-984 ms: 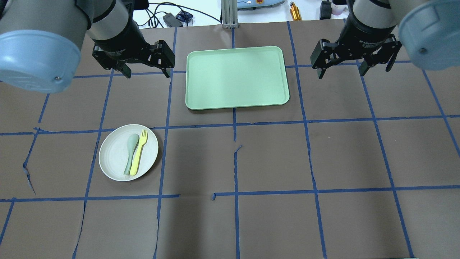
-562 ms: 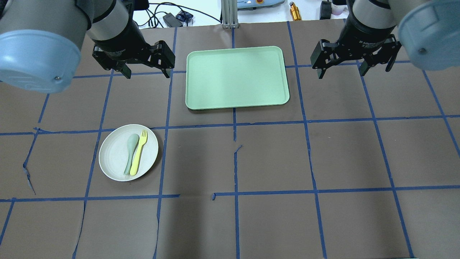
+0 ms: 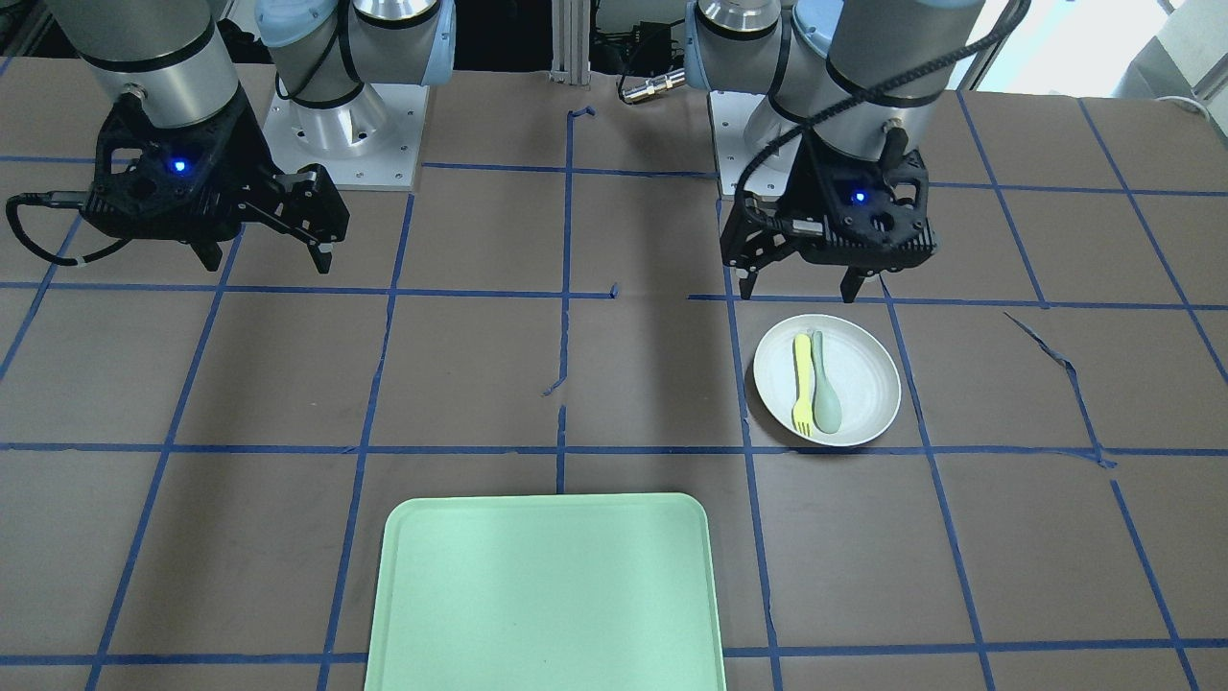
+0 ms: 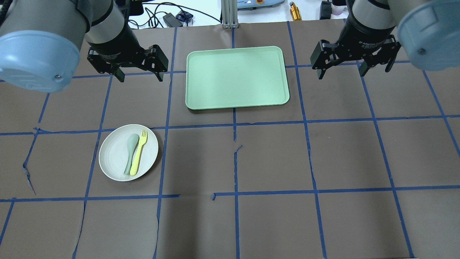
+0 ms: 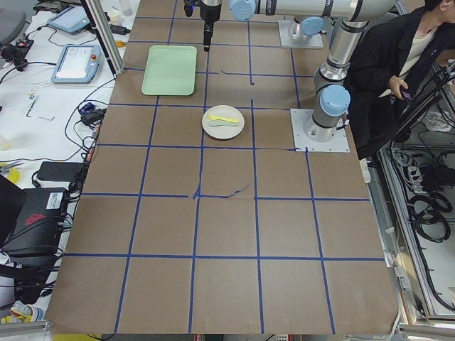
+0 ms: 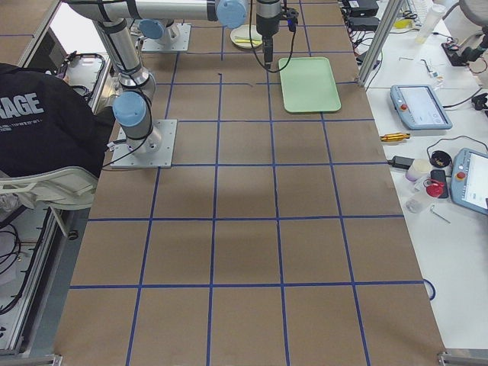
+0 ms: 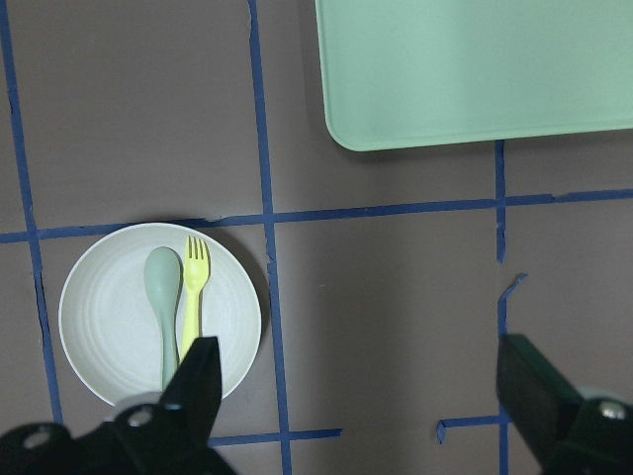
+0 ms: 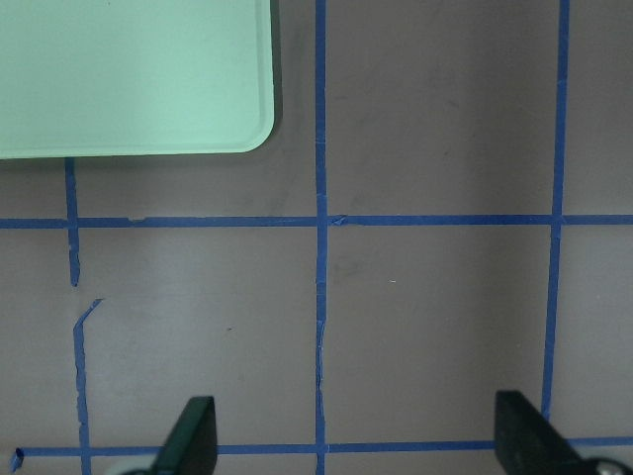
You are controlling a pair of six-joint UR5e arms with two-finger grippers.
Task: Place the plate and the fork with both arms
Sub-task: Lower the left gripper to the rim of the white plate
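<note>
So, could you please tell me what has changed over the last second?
The left end effector has shifted slightly toward the robot's left, with its jaws open and empty. The right end effector, also open, has not moved. The plate, fork, spoon and tray stayed put.

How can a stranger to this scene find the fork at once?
On the brown table, find the round off-white plate on the robot's left side. Two utensils lie side by side on it; the fork is the pale-yellow one with tines, not the grey-green spoon.
</note>
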